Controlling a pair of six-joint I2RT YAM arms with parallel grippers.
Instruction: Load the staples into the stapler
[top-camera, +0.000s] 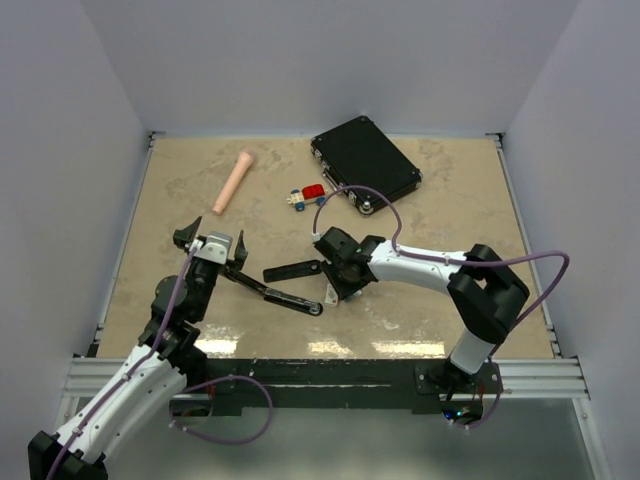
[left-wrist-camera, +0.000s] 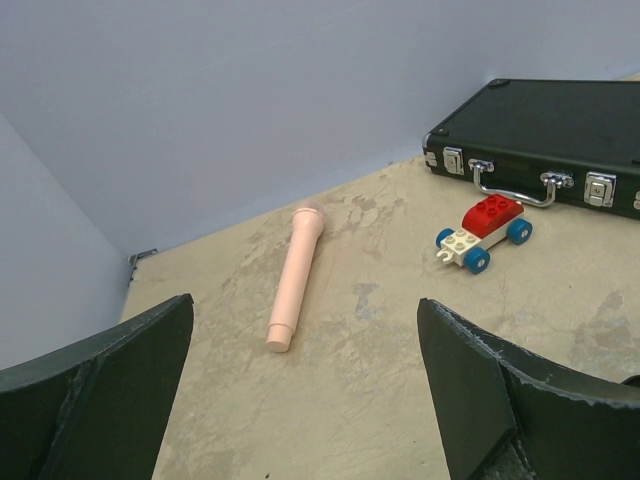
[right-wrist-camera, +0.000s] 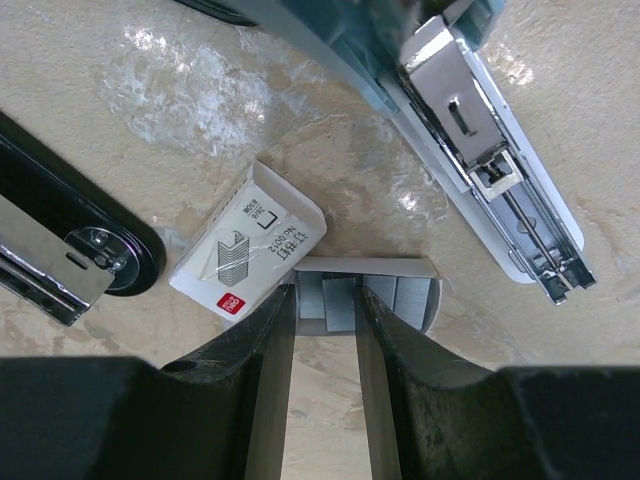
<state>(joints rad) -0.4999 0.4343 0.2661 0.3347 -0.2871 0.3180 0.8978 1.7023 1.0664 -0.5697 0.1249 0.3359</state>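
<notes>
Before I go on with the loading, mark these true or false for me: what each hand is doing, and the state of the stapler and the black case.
1. The left hand is open and holds nothing. True.
2. The stapler is closed and ready to use. False: it lies swung open on the table, with its metal magazine exposed.
3. The right hand has its fingers down at the white tray, either side of a strip of the staples. True.
4. The black case has its lid up. False: the lid is down and the latches lie flat.
</notes>
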